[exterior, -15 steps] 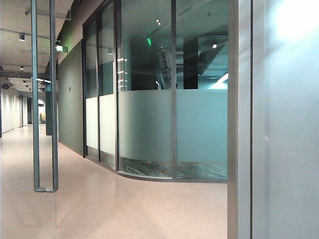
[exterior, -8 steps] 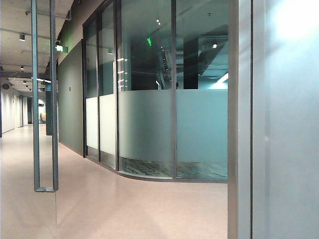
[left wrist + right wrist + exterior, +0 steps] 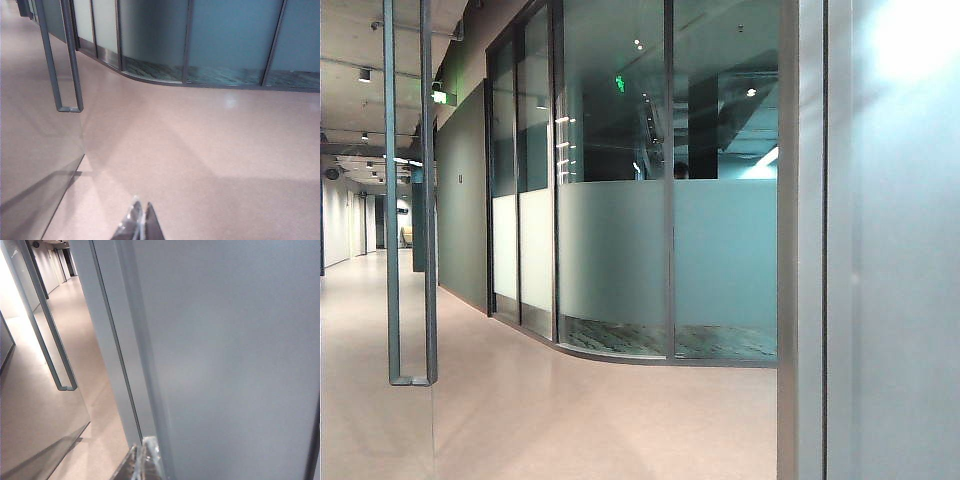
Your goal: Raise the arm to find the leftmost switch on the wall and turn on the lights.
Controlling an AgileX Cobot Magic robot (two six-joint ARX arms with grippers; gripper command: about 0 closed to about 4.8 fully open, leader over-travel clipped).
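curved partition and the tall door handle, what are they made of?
Curved partition: looks like glass in dark metal frames, the lower band frosted, clear and reflective above. Tall U-shaped door handle: probably brushed grey metal bar, matte sheen. Both grippers, left and right, sit shut, touching neither.

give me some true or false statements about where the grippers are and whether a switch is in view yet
1. The left gripper is shut, its fingers together above bare floor. True.
2. A wall switch shows in the right wrist view. False: only a plain grey wall and a door frame show, with no switch.
3. The right gripper is close to the grey wall. True.
4. Both arms show in the exterior view. False: neither arm appears there.
5. The glass door's handle is a round knob. False: it is a long vertical bar.
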